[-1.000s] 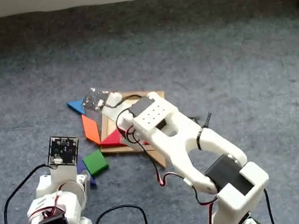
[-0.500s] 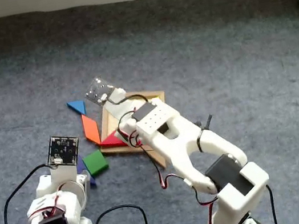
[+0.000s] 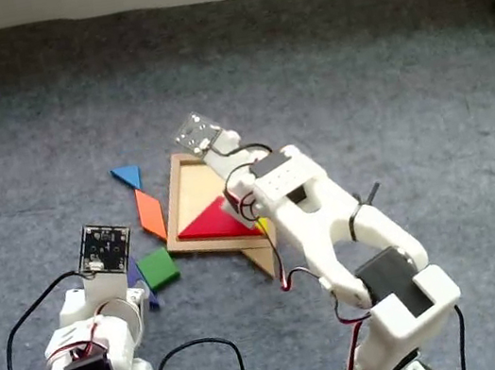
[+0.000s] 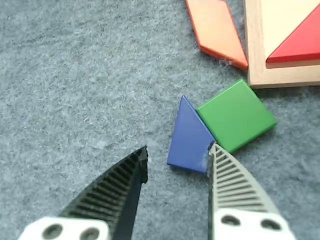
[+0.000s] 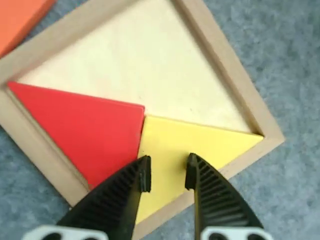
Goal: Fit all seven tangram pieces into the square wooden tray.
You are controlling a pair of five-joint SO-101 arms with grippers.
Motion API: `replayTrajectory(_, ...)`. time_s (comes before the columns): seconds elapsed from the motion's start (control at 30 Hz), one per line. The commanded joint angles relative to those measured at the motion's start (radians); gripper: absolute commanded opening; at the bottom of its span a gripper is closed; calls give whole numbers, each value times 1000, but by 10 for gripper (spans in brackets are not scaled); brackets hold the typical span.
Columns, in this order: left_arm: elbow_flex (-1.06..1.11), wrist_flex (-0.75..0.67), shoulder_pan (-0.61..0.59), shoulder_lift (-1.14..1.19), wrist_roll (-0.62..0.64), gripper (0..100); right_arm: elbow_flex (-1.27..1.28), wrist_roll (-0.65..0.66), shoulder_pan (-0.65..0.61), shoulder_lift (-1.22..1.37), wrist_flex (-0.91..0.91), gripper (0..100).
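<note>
The square wooden tray (image 3: pixel 173 198) lies mid-table and holds a red triangle (image 3: pixel 214 222) and a yellow triangle (image 5: pixel 200 142) side by side along two adjoining rims. My right gripper (image 5: pixel 167 172) hovers just over the yellow triangle, fingers slightly open with nothing between them. Left of the tray lie a small blue triangle (image 3: pixel 127 176), an orange parallelogram (image 3: pixel 150 214) and a green square (image 3: pixel 158 269). A darker blue triangle (image 4: pixel 189 137) touches the green square (image 4: pixel 235 116). My left gripper (image 4: pixel 177 150) is open over that blue triangle's near edge.
Grey carpet covers the table. The right arm (image 3: pixel 332 228) lies across the tray's right side. A tan wooden corner (image 3: pixel 263 261) sticks out beside that arm at the tray's near edge. Open carpet stretches behind and to the right of the tray.
The right arm has swung to the right across the tray, uncovering the red triangle. The left arm and the loose pieces have not moved.
</note>
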Motion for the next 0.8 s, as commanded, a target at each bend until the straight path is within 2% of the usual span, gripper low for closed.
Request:
replayTrajectory(0.0, -7, -15, -15, -1, -6, 207, -4, -34, 19, -21, 58, 120)
replayTrajectory(0.17, -7, -15, -15, -1, -6, 207, -4, -143, 13, -148, 53, 120)
replayTrajectory(0.27, -7, -15, -15, -1, -6, 207, 61, -196, -5, -228, -28, 120)
replayTrajectory(0.5, -7, -15, -15, -1, -6, 207, 295, -201, -94, -257, -341, 119)
replayTrajectory(0.77, -7, -15, -15, -1, -6, 207, 311, -187, -101, -159, -348, 119)
